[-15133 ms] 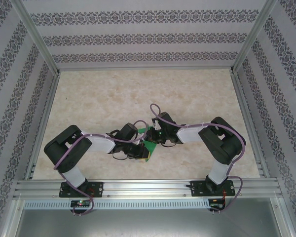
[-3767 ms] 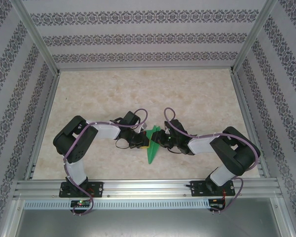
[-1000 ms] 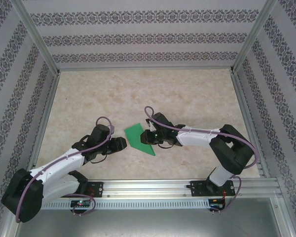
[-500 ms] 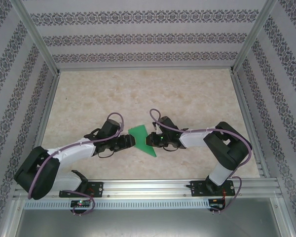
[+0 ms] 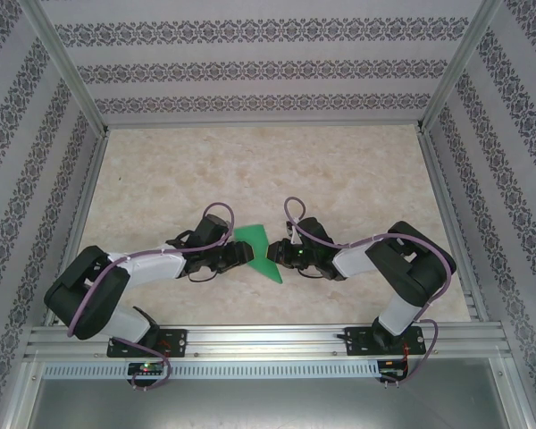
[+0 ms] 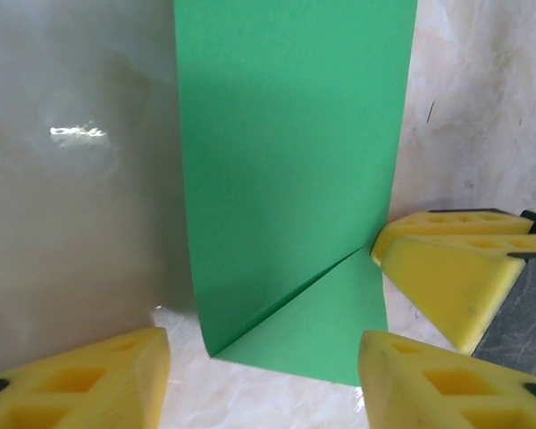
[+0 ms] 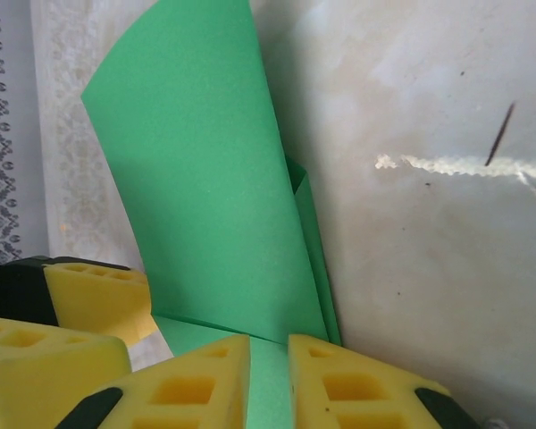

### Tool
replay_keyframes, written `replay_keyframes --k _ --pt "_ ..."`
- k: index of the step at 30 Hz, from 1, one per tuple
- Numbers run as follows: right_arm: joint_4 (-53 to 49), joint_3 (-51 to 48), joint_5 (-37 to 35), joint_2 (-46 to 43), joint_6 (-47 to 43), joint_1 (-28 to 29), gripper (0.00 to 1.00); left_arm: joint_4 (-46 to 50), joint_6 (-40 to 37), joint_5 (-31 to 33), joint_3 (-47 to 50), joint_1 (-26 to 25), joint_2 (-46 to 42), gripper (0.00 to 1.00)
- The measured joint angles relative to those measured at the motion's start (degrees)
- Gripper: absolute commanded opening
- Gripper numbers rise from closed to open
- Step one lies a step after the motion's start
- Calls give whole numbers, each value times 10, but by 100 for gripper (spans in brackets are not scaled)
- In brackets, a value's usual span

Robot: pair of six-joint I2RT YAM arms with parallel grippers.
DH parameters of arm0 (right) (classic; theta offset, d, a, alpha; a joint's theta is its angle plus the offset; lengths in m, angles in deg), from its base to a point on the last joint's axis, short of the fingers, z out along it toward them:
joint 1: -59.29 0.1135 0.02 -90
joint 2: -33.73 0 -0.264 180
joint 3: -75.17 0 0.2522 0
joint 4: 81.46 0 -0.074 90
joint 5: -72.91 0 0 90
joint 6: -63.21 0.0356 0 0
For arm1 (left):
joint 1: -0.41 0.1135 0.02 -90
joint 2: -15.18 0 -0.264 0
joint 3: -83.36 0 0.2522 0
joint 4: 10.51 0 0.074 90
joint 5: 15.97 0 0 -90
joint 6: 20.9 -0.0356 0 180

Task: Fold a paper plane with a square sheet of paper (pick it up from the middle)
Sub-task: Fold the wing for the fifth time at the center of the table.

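The right claw (image 7: 268,350) pinches the partly folded green sheet (image 6: 286,161), holding it tilted up from the surface (image 5: 339,170) so the left claw (image 6: 263,357), open just beside the right claw, can probably take its folded corner

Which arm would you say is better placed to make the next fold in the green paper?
Left, likely: the left gripper is open and free at the edge of the green paper, while the right gripper is shut on it, holding it.
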Motion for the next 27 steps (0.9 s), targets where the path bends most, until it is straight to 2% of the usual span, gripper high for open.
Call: replay_keyframes --k 3,8,17,18,21,23,27 --pt "15 -5 0 3 10 0 19 -17 8 -2 -1 -2 11 49" --pt "35 -12 3 8 24 -3 19 -53 17 -14 -4 -4 30 47" --pt "52 -16 4 9 32 -3 22 -97 28 -25 -22 -7 60 27" --pt "52 -16 4 9 31 -3 22 -97 26 -25 -26 -7 62 27" --pt "47 -15 4 7 28 -3 22 -96 21 -25 -38 -7 67 39" --pt "39 -13 2 5 25 -3 22 -96 21 -25 -40 -7 66 41" --pt "23 -7 2 3 16 -2 23 -94 20 -23 -38 -7 63 35"
